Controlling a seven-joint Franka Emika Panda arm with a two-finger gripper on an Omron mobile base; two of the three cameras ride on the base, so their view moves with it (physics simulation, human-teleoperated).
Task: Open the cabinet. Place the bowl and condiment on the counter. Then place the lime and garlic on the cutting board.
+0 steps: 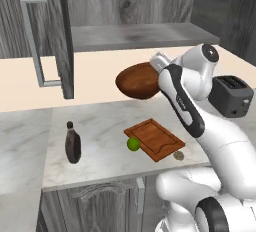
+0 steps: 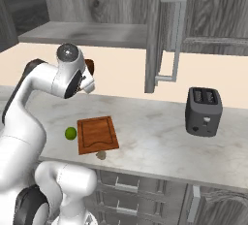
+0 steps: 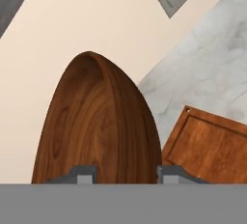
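bowl (image 2: 89, 65) mostly hidden behind the arm, cutting board (image 3: 212, 143) fully in frame

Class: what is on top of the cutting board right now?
Nothing rests on the cutting board. The lime and garlic lie beside it on the counter; the gripper holds the bowl above.

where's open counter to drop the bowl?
Gripper holds the bowl in the air. Bare counter: the wide stretch between cutting board and toaster, and the patch between bottle and lime. Crowded: around the board, with lime and garlic beside it.
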